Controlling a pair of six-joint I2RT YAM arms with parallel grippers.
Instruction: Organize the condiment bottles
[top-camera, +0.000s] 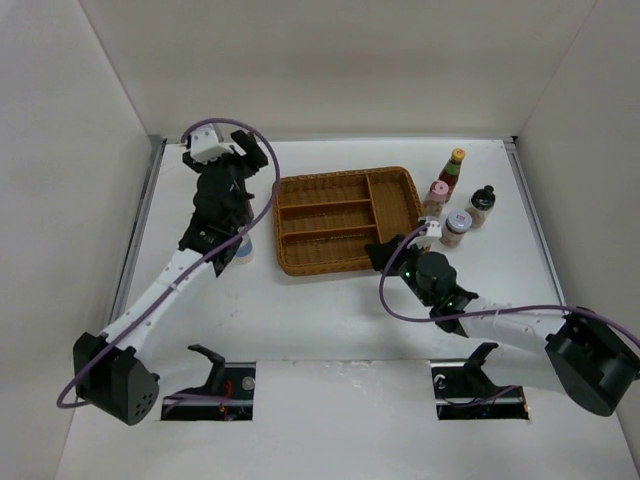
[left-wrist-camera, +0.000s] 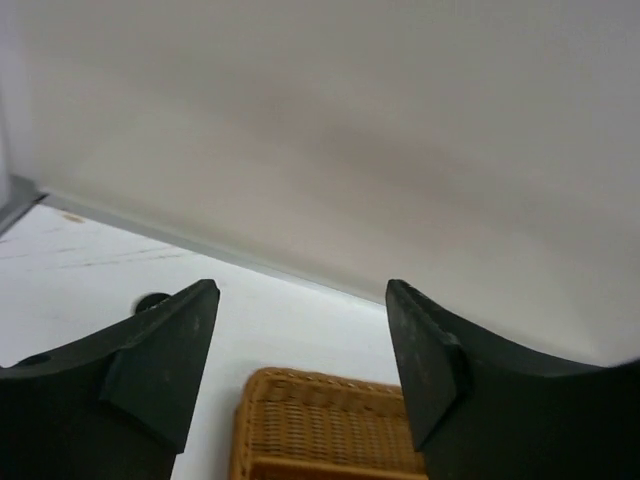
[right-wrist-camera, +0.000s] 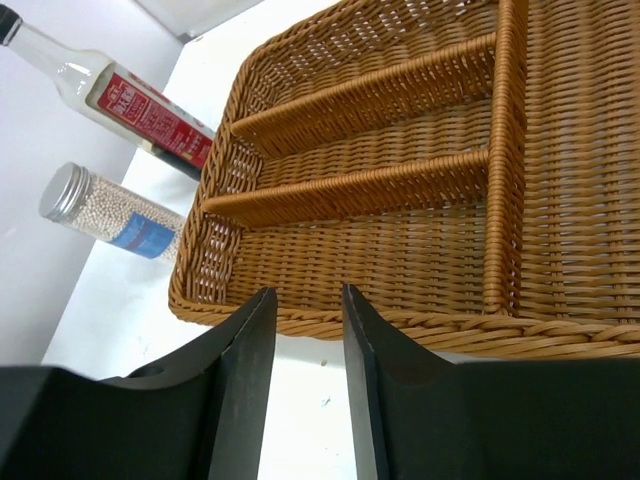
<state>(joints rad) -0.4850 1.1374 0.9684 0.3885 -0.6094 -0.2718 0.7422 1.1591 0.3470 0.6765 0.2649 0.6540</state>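
Four condiment bottles stand upright, long axes vertical and caps up, just right of the wicker tray (top-camera: 345, 222): the red sauce bottle (top-camera: 452, 172) farthest back, then the pink-capped bottle (top-camera: 436, 197), the dark black-capped bottle (top-camera: 481, 205) and the lavender-lidded jar (top-camera: 457, 227). Off the tray's left end, the clear black-capped bottle (right-wrist-camera: 130, 100) and the blue-labelled jar (right-wrist-camera: 115, 215) stand parallel. The left end effector (left-wrist-camera: 300, 300) hangs released, fingers wide. The right end effector (right-wrist-camera: 310, 290), at the tray's near edge above the bench (top-camera: 330, 320), shows a narrow gap and grips nothing.

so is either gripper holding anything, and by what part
nothing is held: the left gripper is wide open and empty, the right gripper is narrowly open, its gap empty
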